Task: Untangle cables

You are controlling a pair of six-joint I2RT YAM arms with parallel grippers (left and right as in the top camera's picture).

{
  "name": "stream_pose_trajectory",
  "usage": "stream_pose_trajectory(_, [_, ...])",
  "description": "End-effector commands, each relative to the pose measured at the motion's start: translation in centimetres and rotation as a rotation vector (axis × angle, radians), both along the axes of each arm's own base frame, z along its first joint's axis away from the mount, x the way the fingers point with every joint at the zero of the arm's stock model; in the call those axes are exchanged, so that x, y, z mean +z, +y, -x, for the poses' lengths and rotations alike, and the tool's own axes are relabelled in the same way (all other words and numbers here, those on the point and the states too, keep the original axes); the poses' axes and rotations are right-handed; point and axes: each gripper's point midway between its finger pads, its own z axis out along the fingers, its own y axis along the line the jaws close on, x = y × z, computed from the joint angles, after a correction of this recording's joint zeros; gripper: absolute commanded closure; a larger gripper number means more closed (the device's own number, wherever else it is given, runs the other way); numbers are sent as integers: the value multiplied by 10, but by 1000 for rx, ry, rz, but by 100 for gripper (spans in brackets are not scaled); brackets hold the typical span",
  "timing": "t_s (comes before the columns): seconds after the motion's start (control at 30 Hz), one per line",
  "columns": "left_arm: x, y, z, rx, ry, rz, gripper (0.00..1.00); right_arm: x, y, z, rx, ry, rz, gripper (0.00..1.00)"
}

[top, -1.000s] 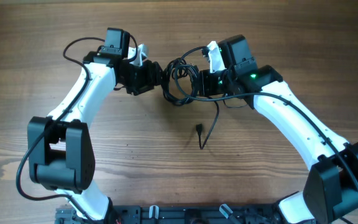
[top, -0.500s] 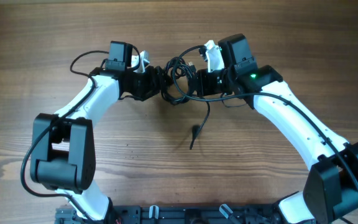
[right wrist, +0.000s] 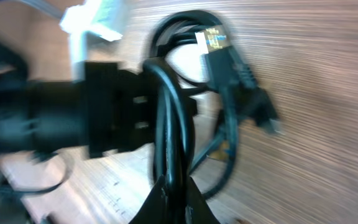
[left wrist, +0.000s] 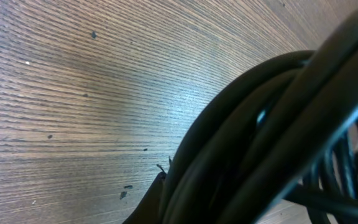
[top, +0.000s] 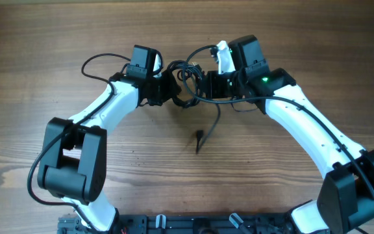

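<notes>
The cables [top: 188, 73] are a tangle of thin black loops held just above the wooden table between my two grippers. My left gripper [top: 173, 89] is shut on the bundle's left side; in the left wrist view the black strands [left wrist: 260, 137] fill the lower right of the frame right up against the jaws. From the right, my right gripper [top: 203, 88] is shut on several strands, which run up between its fingertips [right wrist: 171, 193]. A plug with gold contacts [right wrist: 213, 40] sticks out of the loops. One loose cord hangs down to a small plug end [top: 199, 139] on the table.
Thicker black wires [top: 102, 60] loop off the left arm behind the bundle. The left gripper's black body [right wrist: 104, 112] sits right against the cables in the right wrist view. Bare wood table [top: 57, 39] lies all around.
My left gripper moved right into the bundle and shut on it. The loose plug end on the table slid a little to the left. The right arm stayed put.
</notes>
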Motion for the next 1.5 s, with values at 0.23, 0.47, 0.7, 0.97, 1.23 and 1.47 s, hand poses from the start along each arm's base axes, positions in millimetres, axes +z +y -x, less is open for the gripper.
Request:
stream_pose_trajectory(0.23, [125, 39, 9, -53, -325, -11, 96, 30, -23, -29, 18, -190, 7, 81])
stream_pose_trajectory(0.47, [149, 57, 22, 2, -367, -87, 96, 127, -5, -20, 114, -433, -172, 55])
stream_pose_trajectory(0.7, [147, 56, 24, -1, -354, -86, 96, 161, 2, -1, 151, -509, -208, 50])
stream_pose_trajectory(0.97, [139, 56, 35, -10, -298, -84, 96, 155, 16, 5, 182, -486, -213, 31])
stream_pose_trajectory(1.23, [138, 56, 35, -10, -297, -85, 96, 149, 14, 8, 167, -440, -214, 31])
stream_pose_trajectory(1.47, [137, 57, 36, -11, -287, -86, 96, 148, 14, 8, 167, -436, -212, 30])
